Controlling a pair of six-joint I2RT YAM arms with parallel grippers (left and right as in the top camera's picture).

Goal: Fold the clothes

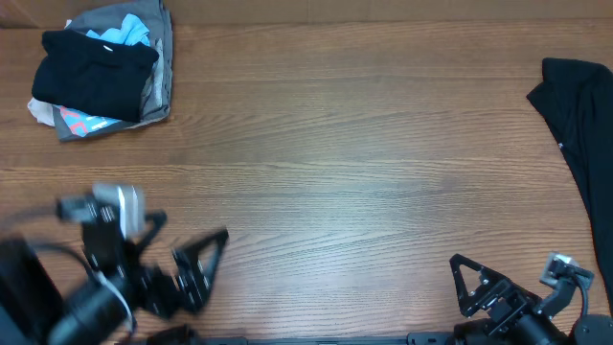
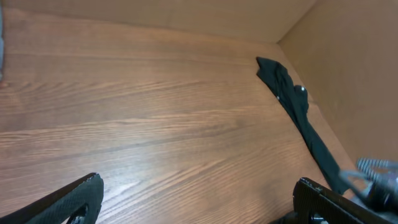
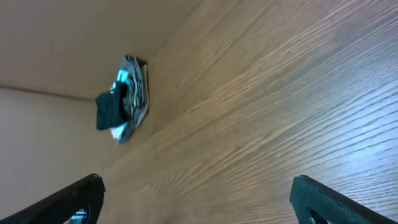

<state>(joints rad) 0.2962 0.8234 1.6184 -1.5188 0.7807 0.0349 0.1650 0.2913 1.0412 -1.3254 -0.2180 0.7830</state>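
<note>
Your left hand (image 2: 198, 186) is spread fully and holds nothing. Far ahead to its left sits a soft, squarish stack of folded clothes (image 1: 101, 72), black over grey. Smooth wood-grain tabletop (image 1: 335, 144) lies between. Your right hand (image 3: 196, 183) is equally wide and empty. The black T-shirt (image 1: 582, 105), limp and rumpled lengthwise, lies ahead to its right.
</note>
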